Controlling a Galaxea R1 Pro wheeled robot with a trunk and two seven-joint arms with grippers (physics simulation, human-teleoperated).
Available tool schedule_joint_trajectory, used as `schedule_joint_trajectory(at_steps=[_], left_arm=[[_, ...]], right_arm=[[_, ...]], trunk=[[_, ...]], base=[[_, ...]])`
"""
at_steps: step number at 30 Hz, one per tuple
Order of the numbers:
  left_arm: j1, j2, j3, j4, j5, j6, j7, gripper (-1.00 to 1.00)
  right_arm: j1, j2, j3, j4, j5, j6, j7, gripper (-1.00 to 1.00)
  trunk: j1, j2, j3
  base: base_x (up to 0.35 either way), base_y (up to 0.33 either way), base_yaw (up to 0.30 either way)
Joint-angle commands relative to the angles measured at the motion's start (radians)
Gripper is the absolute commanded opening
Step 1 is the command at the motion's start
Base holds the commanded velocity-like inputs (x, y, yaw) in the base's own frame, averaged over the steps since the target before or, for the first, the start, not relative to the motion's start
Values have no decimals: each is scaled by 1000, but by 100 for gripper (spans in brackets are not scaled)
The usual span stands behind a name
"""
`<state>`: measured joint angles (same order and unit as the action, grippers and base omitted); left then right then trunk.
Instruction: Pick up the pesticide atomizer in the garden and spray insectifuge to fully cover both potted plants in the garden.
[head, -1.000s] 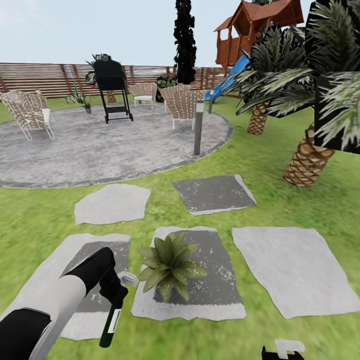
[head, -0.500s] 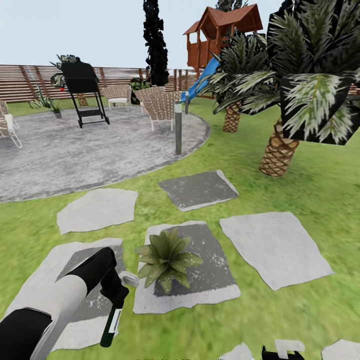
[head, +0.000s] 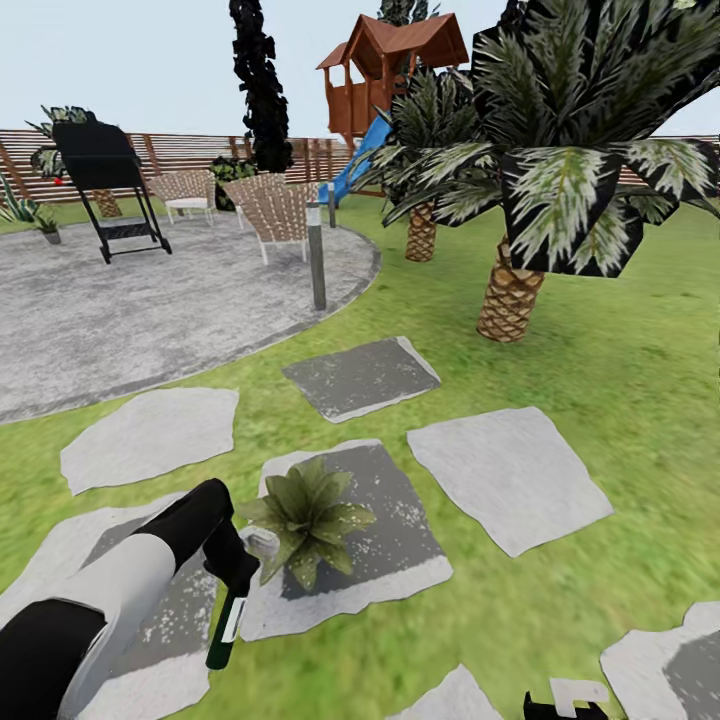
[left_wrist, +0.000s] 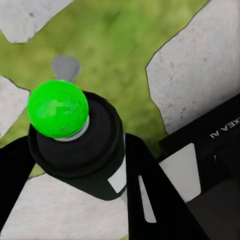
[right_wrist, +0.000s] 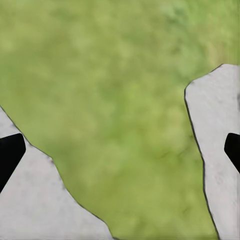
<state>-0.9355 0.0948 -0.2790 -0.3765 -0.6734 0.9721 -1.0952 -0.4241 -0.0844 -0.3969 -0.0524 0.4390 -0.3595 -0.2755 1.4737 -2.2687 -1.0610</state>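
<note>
One slim atomizer (head: 223, 630) hung neck-up from the left tool (head: 236, 578), clamped near its top just beside the plant (head: 303, 517); it looked light, rigid and slick, so gripping the body seemed safest, while the right tool (right_wrist: 120, 150) stood wide apart, empty.

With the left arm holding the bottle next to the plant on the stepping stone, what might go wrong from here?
1. The atomizer hangs below the left gripper, beside the plant rather than above it, so spray may hit the stone instead of the leaves.
2. The jaws hold the atomizer near one end, so it may swing or slip when the arm moves.
3. A second rosette is not evident nearby, so it could get skipped.
</note>
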Motion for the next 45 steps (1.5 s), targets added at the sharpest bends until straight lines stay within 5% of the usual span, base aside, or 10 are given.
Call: schedule_joint_trajectory(at_steps=[1,4,5,8,45], left_arm=[[-1,3,-10,-2,-8,6,-10,-100],[-3,15,-86,1,-8,6,-37,-100],[-3,31,-129,-1,-10,5,-106,-100],[-3,51,-151,-3,-12,5,-175,-100],[11,51,-160,-1,-11,6,-187,-100]], right_arm=[[-1,0,-7,2,10,-4,-4,100],[-1,-1,-7,3,12,-4,-4,100],[-1,-1,-7,4,12,-4,-4,100],[-1,-1,-7,5,12,-4,-4,100],[-1,-1,-7,3,11,-4,-4,100]], trunk=[[0,0,-1],[0,0,-1],[0,0,-1],[0,0,-1],[0,0,-1]], base=[[0,0,-27],[0,0,-10],[0,0,-2],[0,0,0],[56,281,-166]])
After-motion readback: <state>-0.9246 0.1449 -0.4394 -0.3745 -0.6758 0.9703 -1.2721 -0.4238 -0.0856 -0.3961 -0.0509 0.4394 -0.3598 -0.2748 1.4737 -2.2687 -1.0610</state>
